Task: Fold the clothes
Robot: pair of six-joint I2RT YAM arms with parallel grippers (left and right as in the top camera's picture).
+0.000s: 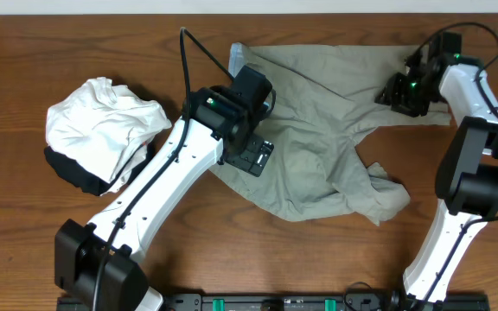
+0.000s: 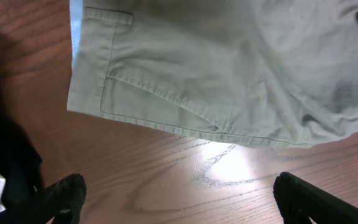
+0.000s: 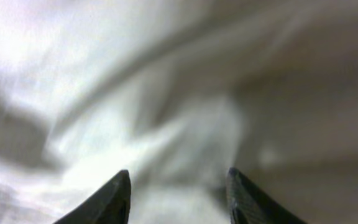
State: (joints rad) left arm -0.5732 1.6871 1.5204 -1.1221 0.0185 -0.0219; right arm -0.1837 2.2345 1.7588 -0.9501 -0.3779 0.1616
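Now, left claw (image 2: 178, 190) wide apart just beside edge of khaki trousers (image 1: 318, 138), right claw (image 3: 178, 186) apart, close over the cloth.

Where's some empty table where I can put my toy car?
Bare wood lies at the front of the table, between the left arm and right arm, below the trousers. Also the far left corner, above the white garment. The middle is crowded.

The khaki cotton trousers (image 1: 318, 130) lie across the middle and far right of the brown wooden table (image 1: 24, 34). Well to their left, a crumpled white cloth garment (image 1: 102, 121) lies on a black cloth garment (image 1: 67, 173). The left gripper (image 2: 179, 185) is above the trousers' left edge, and the right gripper (image 1: 402, 93) is above their far right end.
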